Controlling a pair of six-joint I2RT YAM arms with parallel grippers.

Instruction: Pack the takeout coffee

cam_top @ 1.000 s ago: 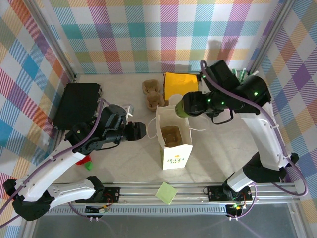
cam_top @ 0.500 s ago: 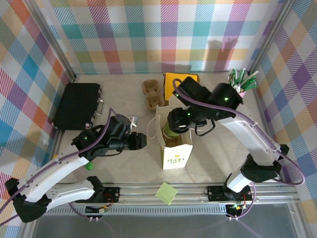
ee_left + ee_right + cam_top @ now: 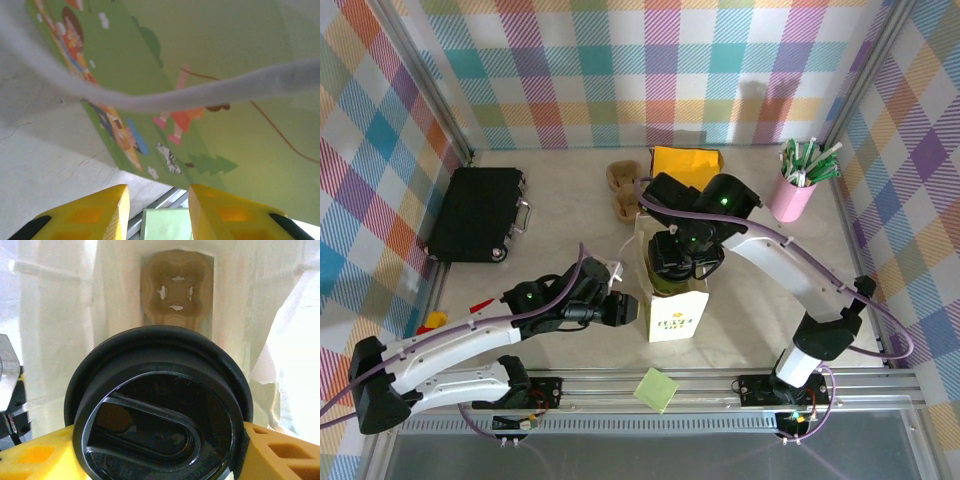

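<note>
The takeout coffee (image 3: 157, 412) shows from above as a round, glossy black lid with a raised rim and an oval recess. In the top view a little of its green side shows at the bag's mouth, under the right arm. The right tool (image 3: 157, 454) pinches it, its blocky yellow fingers (image 3: 280, 450) pressed against the cup from both sides. The cup hangs in the open mouth of the paper bag (image 3: 677, 316), a tall, upright white bag of thin, creased paper with a yellow-green print on its near face; how deep the cup sits I cannot tell. On the bag's floor lies a brown moulded-pulp tray (image 3: 176, 287) (rough and fibrous, with small slits at its centre), seen just past the lid. The bag's pale walls stand close to the left and right of the cup, leaving little spare room at the sides. The left tool (image 3: 157, 202) is spread, with nothing between its yellow fingertips (image 3: 95, 210), well above the beige worktop (image 3: 760, 290) and just beside the bag's left side. In front of it are a green printed panel with cartoon figures and the soft white cord handle (image 3: 175, 97) crossing the view. Behind the bag, at the upper middle of the top view, sit more pulp trays (image 3: 625, 190) and a yellow packet (image 3: 685, 160). A black case (image 3: 475, 213) lies at the left, a pink cup of sticks (image 3: 795, 195) stands at the upper right, and a green note (image 3: 655, 388) rests at the bottom edge.
</note>
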